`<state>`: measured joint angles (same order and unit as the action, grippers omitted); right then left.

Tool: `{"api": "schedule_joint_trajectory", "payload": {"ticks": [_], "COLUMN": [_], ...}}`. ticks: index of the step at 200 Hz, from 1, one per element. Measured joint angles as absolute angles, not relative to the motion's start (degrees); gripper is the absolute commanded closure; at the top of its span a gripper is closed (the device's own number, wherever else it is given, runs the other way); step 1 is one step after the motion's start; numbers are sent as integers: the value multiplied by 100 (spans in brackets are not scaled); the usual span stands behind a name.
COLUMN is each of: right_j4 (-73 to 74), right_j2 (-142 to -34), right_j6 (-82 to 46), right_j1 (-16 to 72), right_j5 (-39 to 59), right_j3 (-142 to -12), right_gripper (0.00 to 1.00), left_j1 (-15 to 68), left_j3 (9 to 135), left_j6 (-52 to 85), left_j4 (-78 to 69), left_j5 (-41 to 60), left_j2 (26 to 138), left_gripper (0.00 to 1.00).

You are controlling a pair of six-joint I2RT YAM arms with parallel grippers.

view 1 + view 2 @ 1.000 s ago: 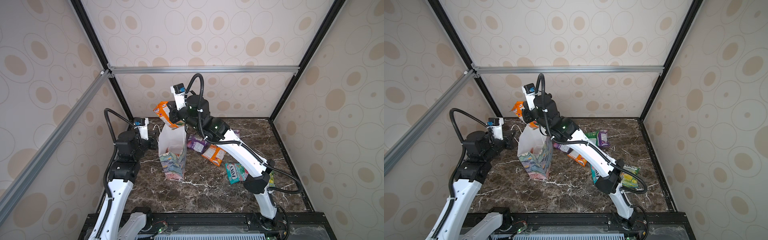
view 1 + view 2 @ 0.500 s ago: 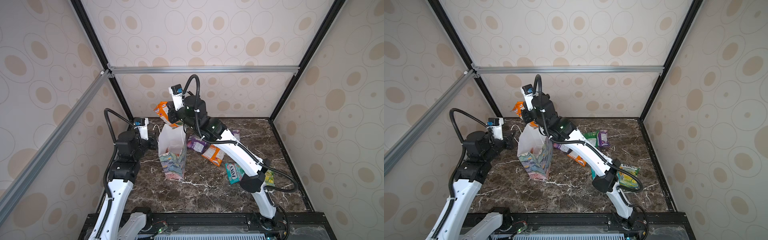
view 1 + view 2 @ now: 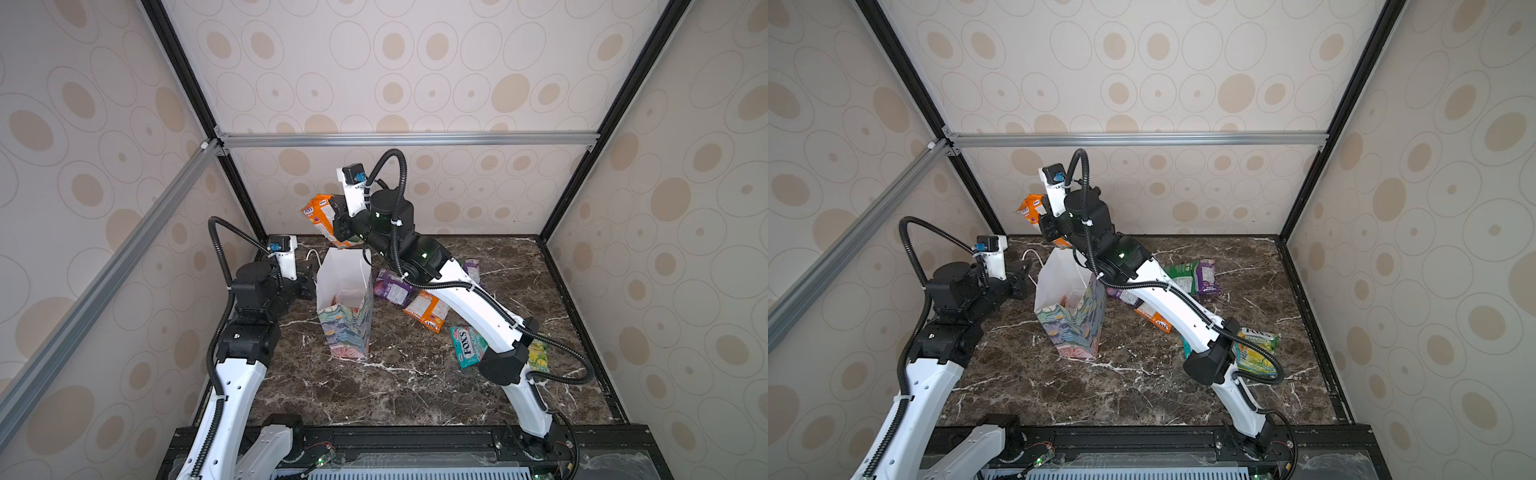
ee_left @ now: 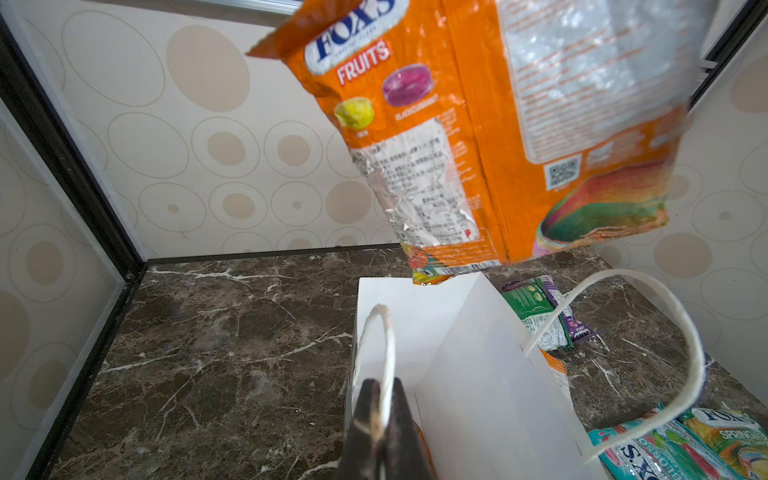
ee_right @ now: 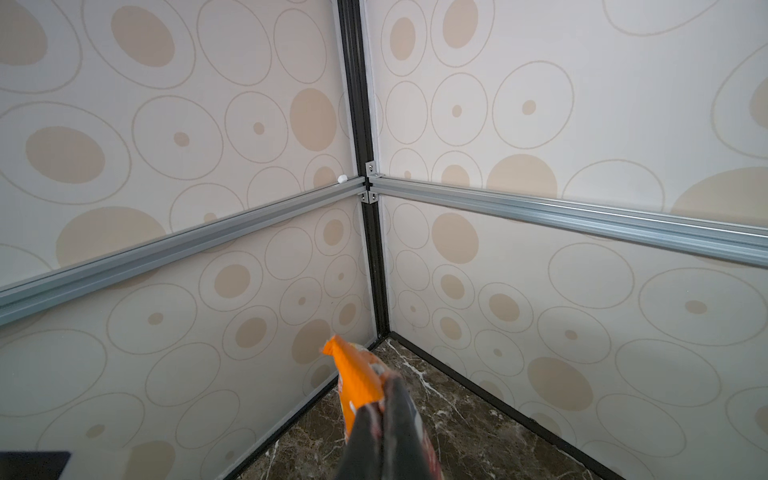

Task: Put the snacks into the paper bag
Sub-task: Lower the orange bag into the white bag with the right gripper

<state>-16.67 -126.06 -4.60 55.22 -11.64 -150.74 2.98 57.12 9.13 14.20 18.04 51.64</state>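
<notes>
Currently: one paper bag [image 3: 347, 328], upright on the marble tabletop [image 3: 395, 390], white inside, pastel floral outside. One orange FOX'S Fruits packet [image 4: 478, 137] is pinched tight in my right gripper [image 5: 380, 405], hanging over the bag's mouth. Six loose packets [image 3: 1256, 349] lie beside it. My left gripper [image 4: 382, 388] is clamped on one white cord handle [image 4: 386, 345].

Orange pkt [image 4: 478, 137] cut off by top edge, left wrist view; small print unreadable. Teal pkt [image 3: 1185, 348] mostly hidden behind right arm [image 3: 1167, 303] in a top view. Right tool [image 5: 380, 409] blurred, cropped at btm.
</notes>
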Motion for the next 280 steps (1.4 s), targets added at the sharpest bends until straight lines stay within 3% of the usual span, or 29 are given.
{"api": "schedule_joint_trajectory", "payload": {"ticks": [117, 280], "right_j4": [-1855, -2191], "right_j2": [-12811, -11922], "right_j6": [-740, -615], "right_j1": [5245, 5306], "right_j5": [-768, -705], "right_j3": [-14160, -13443], "right_gripper": [100, 100], "left_j1": [298, 298], "left_j3": [5712, 5712], "left_j6": [913, 913], "left_j4": [1420, 1422], "left_j5": [1785, 1761], "left_j2": [5164, 5164], "left_gripper": [97, 97]}}
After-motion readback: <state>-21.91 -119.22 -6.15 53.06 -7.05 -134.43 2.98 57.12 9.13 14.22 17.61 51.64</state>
